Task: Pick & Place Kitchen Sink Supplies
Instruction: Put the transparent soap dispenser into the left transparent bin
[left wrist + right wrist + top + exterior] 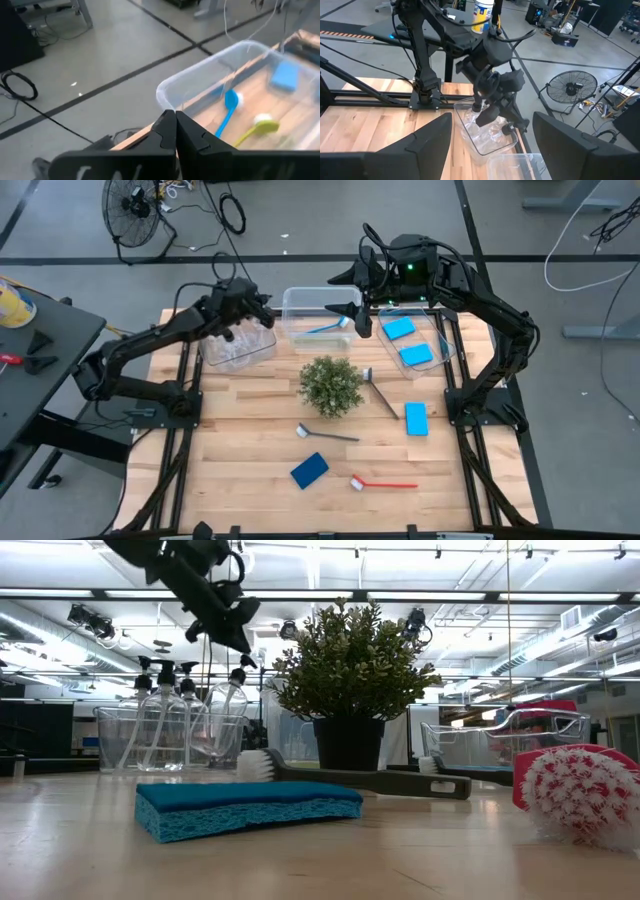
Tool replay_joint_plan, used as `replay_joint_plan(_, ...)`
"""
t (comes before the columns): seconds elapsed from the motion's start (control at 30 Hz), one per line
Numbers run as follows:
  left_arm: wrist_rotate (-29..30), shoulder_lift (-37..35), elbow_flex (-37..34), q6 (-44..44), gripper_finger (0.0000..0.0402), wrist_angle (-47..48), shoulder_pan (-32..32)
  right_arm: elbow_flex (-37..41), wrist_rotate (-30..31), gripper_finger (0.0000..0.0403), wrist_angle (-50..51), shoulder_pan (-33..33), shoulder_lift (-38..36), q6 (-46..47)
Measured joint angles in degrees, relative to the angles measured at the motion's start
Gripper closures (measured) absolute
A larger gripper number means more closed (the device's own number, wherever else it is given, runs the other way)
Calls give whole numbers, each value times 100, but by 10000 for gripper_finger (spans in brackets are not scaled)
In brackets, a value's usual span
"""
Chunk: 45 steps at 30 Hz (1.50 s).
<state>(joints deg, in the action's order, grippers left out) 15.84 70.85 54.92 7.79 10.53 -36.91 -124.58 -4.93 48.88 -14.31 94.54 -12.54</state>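
Left gripper (268,308), fingers closed on nothing, hangs above the clear plastic bin of small black-capped bottles (238,345). Right gripper (352,314), fingers spread wide and empty, hovers over the middle clear bin (312,308). Flat blue sponges (309,470) and long-handled brushes (328,434) lie unsorted on the wooden surface (250,440). Risk: the grippers sit near each other and could collide.

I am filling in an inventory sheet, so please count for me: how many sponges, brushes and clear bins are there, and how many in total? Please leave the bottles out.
Sponges: 4
Brushes: 5
Bins: 3
Total: 12
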Motion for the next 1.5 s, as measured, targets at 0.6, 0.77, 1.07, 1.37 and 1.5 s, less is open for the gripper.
replay_joint_plan(0.6,-81,-46,942,4,401,1221,-87,0,-1,124,0,0,0,-19)
replay_joint_plan(0.77,-438,150,936,54,401,1134,-394,0,0,124,0,0,0,5)
replay_joint_plan(1.07,-954,540,937,209,401,1136,-575,0,0,124,2,0,0,22)
replay_joint_plan(1.37,-1117,534,955,445,401,1771,-575,0,0,124,2,0,0,20)
replay_joint_plan(1.5,-1208,475,953,511,401,1909,-562,0,0,124,2,0,0,20)
